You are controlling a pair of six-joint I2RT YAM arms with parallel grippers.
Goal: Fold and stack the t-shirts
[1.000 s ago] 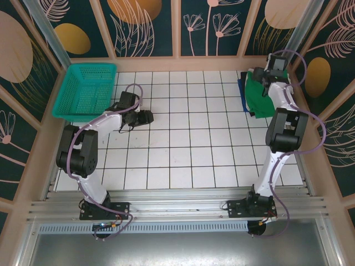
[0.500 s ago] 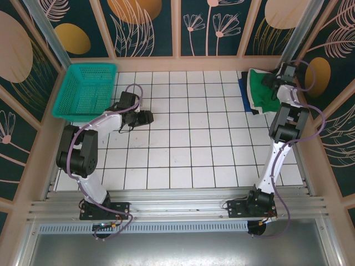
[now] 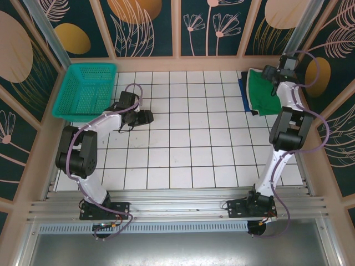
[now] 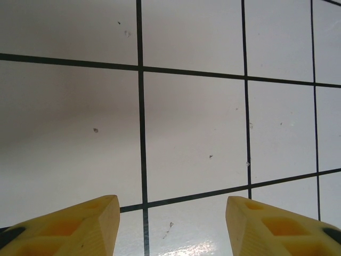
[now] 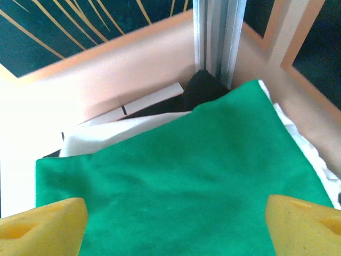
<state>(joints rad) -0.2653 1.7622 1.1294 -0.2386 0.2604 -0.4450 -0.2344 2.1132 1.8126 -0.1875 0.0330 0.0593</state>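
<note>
Right end effector (image 3: 271,72) hangs at the upper right of the top view, over the far right corner of the bench (image 3: 188,138), just above the stack of t-shirts. In its wrist view, the right end effector (image 5: 173,224) has its two yellow fingers (image 5: 45,224) set wide apart at the lower corners of the frame. Nothing is caught between them, and the cloth lies flat beneath.

On top of the stack is the green t-shirt (image 3: 262,91), folded into a rough rectangle. In the right wrist view, the green t-shirt (image 5: 176,160) fills the middle and lower part of the frame. An off-white t-shirt (image 5: 106,136) shows under it, along its upper left and right edges. A black t-shirt (image 5: 205,88) lies behind them, pushed into the corner by the metal post. From above, a blue t-shirt (image 3: 242,91) pokes out at the left side of the stack.

Over at the centre left of the top view, the left end effector (image 3: 145,117) sits low over bare white tiles, near the teal basket (image 3: 89,66) but apart from it. Seen from its wrist, the left end effector (image 4: 170,224) has its jaws parted, with nothing but tile and dark grout lines between the yellow tips.
</note>
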